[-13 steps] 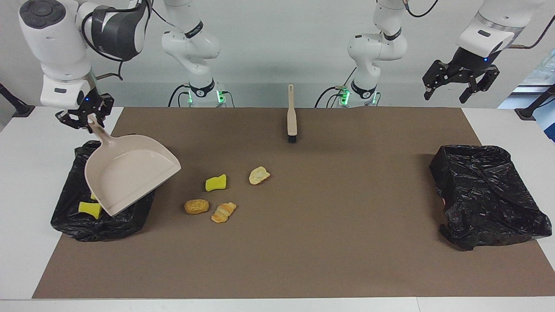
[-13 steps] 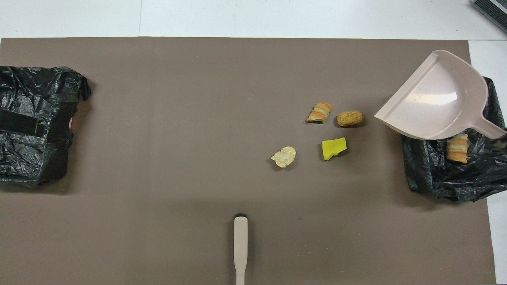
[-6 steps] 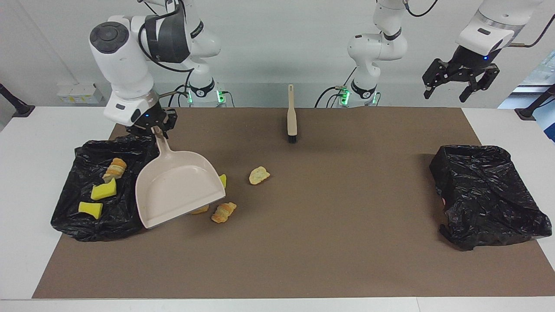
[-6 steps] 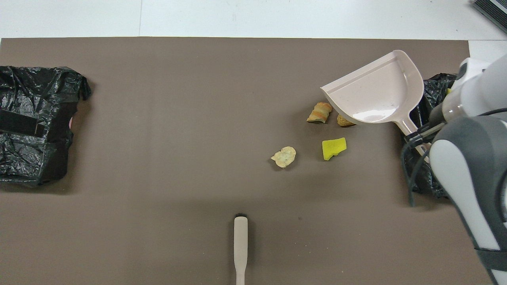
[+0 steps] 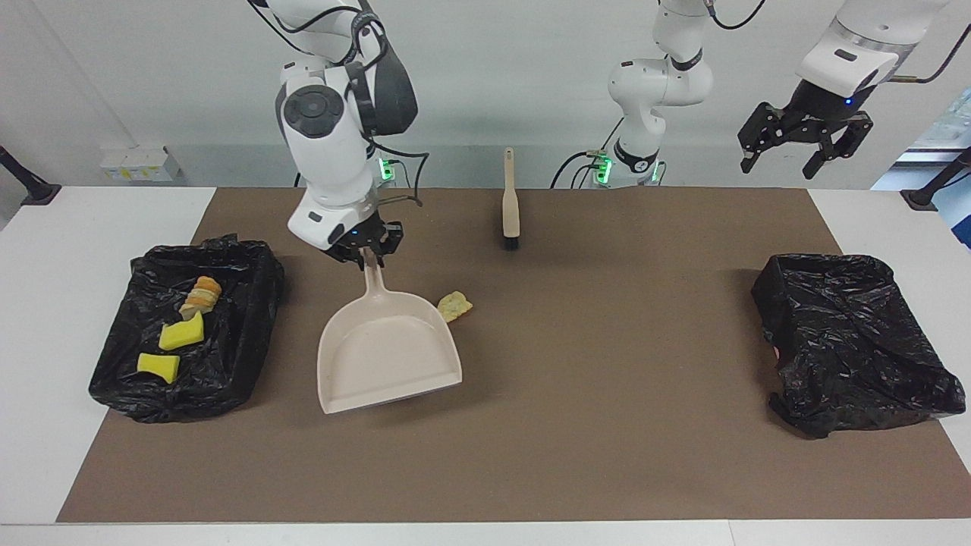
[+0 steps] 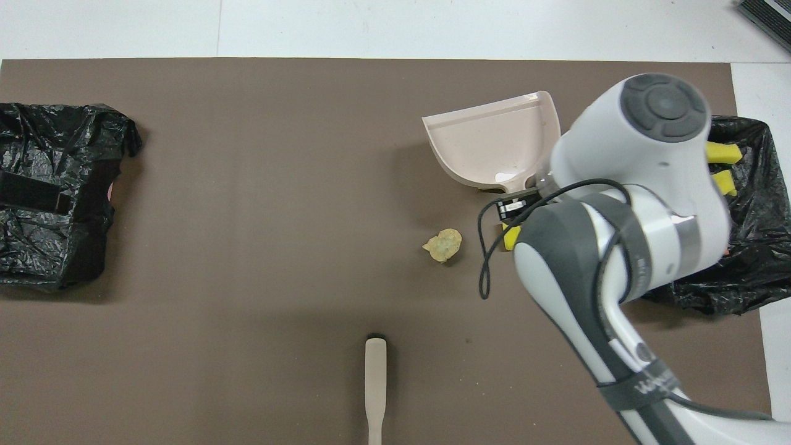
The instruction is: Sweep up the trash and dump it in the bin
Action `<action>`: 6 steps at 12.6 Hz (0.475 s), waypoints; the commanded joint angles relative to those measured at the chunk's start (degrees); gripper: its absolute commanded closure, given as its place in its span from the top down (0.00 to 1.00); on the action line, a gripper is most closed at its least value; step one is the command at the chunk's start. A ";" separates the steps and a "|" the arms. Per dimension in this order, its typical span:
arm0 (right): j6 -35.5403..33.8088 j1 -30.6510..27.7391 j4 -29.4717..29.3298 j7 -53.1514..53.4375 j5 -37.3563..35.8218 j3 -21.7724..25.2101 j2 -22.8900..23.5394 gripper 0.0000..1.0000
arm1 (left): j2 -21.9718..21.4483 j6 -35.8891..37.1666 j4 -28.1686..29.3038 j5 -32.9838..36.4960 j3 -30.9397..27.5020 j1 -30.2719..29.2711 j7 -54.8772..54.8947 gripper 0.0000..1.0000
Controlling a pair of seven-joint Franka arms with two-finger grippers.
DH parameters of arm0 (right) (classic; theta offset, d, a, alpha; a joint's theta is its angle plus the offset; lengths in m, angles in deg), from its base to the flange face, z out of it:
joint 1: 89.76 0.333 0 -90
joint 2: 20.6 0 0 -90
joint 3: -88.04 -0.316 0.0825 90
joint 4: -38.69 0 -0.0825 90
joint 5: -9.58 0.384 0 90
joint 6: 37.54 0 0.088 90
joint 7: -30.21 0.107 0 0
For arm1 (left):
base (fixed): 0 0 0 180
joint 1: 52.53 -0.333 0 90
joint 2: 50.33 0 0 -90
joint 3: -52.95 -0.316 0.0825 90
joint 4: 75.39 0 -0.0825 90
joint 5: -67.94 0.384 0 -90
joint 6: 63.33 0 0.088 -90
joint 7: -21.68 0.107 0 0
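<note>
Trash is lying in the black-lined bin [image 5: 250,318]: two yellow sponge chunks [image 5: 180,332] and a pastry piece [image 5: 200,292]. The right gripper [image 5: 369,249] is pinching the dustpan [image 5: 388,356] handle at twelve o'clock; one crumb [image 5: 454,305] is sitting at two. The left gripper [image 5: 804,148] is hanging spread, empty.
</note>
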 commanded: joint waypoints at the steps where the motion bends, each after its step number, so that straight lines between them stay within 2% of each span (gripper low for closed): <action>1: 2.74 4.83 -5.86 8.26 2.61 0.26 6.66 0.00 | -0.31 1.32 -0.62 -0.37 0.40 -0.89 0.66 1.00; 6: 10.12 12.94 -16.33 24.70 2.00 0.26 19.32 0.00 | -0.57 1.41 -0.26 -0.37 0.40 -0.89 0.75 1.00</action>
